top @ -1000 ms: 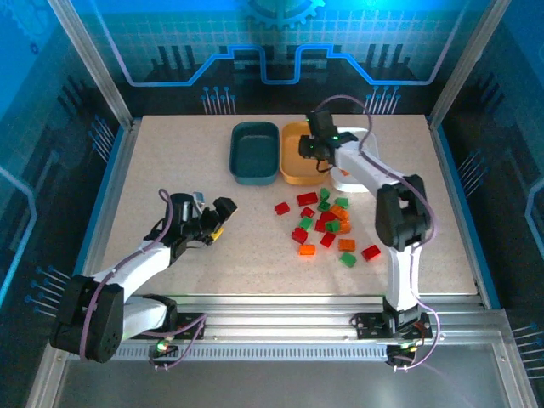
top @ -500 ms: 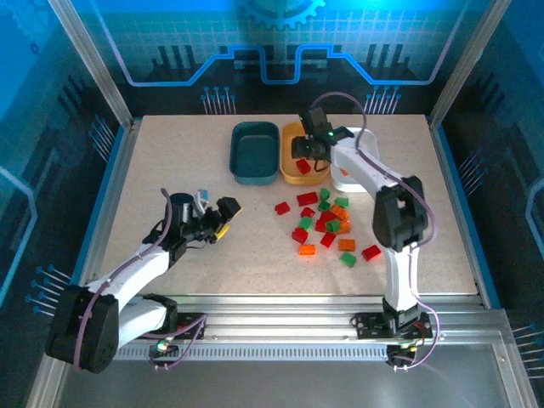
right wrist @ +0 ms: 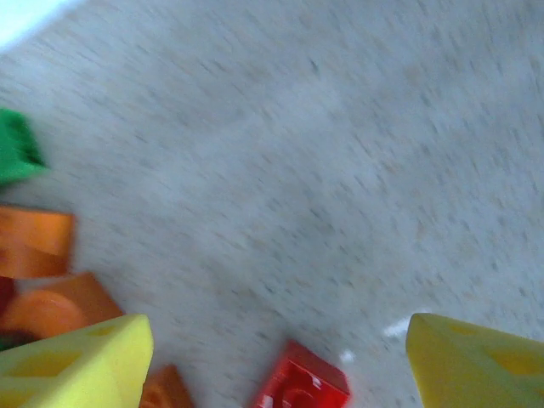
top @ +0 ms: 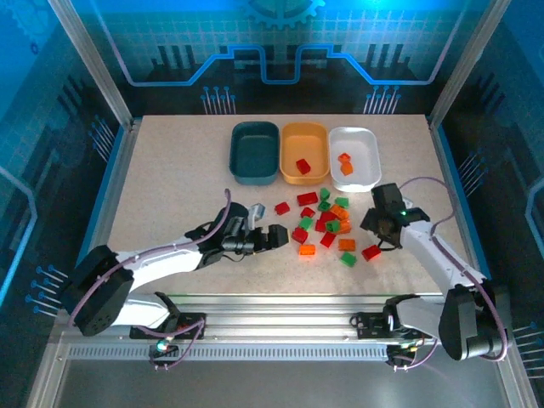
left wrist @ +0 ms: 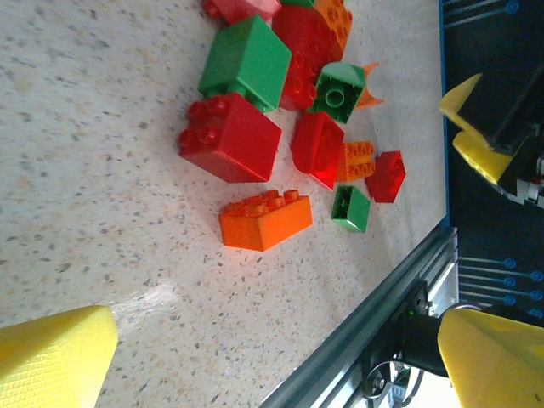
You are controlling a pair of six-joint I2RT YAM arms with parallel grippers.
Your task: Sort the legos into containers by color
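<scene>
Left tool [top: 270, 236]: released, jaws wide with nothing between them, low over the counter [top: 170, 170], just left of the loose legos [top: 323, 223].

Right tool [top: 375, 229]: released, fingers apart, at the pile's right edge. In its wrist view, 1 red brick [right wrist: 302, 389] lies on the counter between the fingers, ungripped.

3 trays in the far row, left to right:
- teal tray [top: 255, 151]
- orange tray [top: 310, 140], holding 1 red lego [top: 303, 167]
- white tray [top: 364, 146], holding 2 orange bricks [top: 346, 168]

On my left wrist camera, the left gripper [left wrist: 276, 340] gapes wide, with its yellow fingertips [left wrist: 55, 353] at seven and five o'clock. An orange lego [left wrist: 265, 219] lies dead centre on the speckled table [left wrist: 85, 212]. A red lego [left wrist: 229, 138] sits just toward eleven, with a green lego [left wrist: 246, 64] beyond it.
</scene>
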